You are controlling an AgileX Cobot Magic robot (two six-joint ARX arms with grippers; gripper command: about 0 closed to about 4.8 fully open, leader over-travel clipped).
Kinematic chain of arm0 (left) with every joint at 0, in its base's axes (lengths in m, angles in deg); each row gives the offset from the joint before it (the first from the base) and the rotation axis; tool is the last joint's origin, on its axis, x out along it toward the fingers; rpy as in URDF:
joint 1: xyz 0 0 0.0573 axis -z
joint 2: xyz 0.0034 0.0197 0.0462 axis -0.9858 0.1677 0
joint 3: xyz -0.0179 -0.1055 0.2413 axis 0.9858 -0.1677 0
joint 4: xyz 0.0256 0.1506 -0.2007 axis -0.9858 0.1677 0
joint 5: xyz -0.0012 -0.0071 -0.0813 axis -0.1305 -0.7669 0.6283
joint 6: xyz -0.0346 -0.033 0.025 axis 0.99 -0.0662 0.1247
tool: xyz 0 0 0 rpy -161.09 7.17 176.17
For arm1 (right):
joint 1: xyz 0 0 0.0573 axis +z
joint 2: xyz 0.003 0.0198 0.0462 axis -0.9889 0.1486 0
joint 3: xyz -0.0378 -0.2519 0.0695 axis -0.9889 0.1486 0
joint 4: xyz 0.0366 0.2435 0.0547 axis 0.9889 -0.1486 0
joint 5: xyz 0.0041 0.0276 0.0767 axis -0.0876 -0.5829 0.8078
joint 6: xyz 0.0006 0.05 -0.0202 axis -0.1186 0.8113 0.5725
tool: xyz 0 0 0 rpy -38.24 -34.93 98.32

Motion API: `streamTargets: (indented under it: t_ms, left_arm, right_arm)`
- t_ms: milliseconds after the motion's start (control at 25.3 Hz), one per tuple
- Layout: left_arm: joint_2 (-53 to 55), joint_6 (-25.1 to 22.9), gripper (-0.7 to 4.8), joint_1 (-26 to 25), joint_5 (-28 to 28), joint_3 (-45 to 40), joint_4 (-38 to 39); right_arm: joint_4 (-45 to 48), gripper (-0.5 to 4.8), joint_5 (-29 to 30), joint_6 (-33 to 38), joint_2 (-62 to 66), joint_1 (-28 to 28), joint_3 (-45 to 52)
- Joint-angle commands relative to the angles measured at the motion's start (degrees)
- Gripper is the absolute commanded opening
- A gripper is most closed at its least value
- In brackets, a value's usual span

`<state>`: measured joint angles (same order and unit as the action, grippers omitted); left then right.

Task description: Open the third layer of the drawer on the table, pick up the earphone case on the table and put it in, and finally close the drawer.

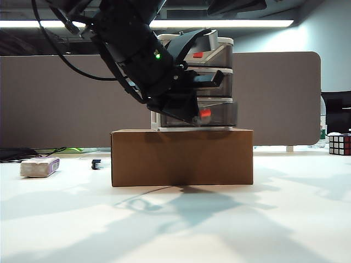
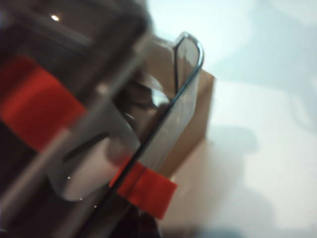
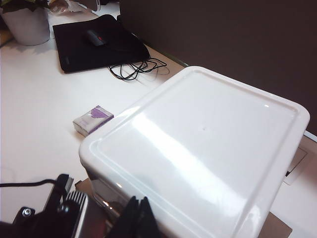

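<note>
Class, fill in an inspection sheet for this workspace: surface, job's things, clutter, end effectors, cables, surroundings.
Surface: white table, arm shadows across it.
Job's things: drawer on a cardboard box; third layer appears slightly out; earphone case not seen.
Clutter: purple-ended block; Rubik's cube; small black item.
End effectors: left end effector shut, at the red handle; right end effector shut, over the drawer's white top.
Cables: black cables beside the mouse mat.
Surroundings: grey partition; plant pot.
</note>
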<state>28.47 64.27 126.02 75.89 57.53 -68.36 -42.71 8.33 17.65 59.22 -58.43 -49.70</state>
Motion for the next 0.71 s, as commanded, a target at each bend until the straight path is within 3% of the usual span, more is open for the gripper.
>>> streamTargets:
  t_ms: [40,317,712]
  left_arm:
    - [-0.2,0.0,-0.06,0.0,-3.3,0.1,-3.7]
    - [-0.2,-0.3,-0.06,0.0,-14.8,0.1,-4.2]
    - [-0.8,0.3,-0.06,0.8,-14.0,0.1,2.2]
  right_arm:
    - [-0.1,-0.06,-0.2,-0.6,-0.2,0.0,-0.2]
    - [-2.6,-0.06,-1.0,-2.4,-0.2,0.0,-0.2]
    - [-3.6,-0.06,-1.0,-2.7,-0.3,0.0,-0.2]
